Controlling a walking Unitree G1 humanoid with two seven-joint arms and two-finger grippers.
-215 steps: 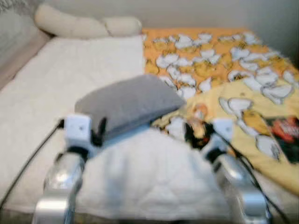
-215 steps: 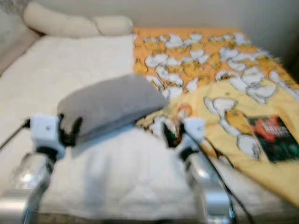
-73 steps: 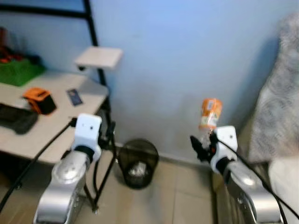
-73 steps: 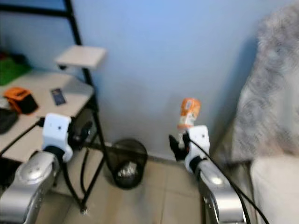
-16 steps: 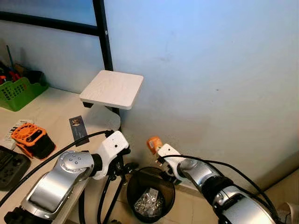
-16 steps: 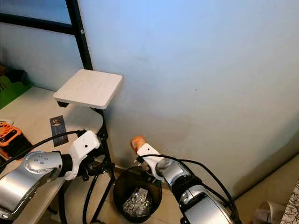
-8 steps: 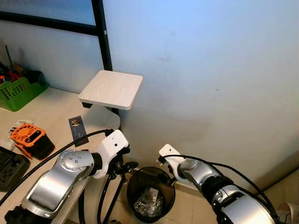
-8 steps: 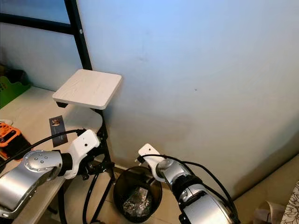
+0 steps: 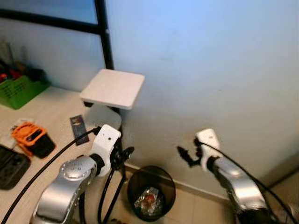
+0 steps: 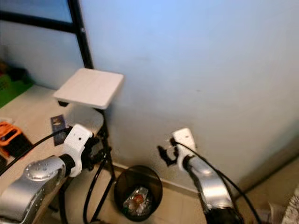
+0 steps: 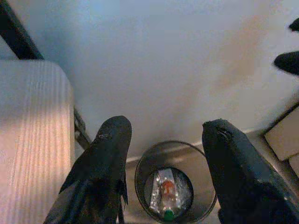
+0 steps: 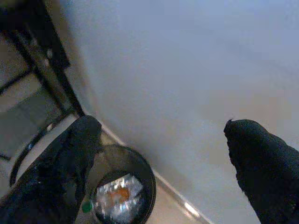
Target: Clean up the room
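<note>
A pale blue-white wall (image 9: 210,60) is crossed by a black metal frame (image 9: 103,35). A whitish wood-grain shelf (image 9: 113,88) is seen above a beige desk (image 9: 42,109). A black mesh bin (image 9: 151,175) is lined with silvery crumpled material, and an orange-labelled bottle (image 11: 167,193) with a green cap is seen inside. An orange-and-black device (image 9: 32,138) and a green basket (image 9: 21,86) are seen on the desk. Silver arms are tipped with black fingers (image 11: 100,172).
</note>
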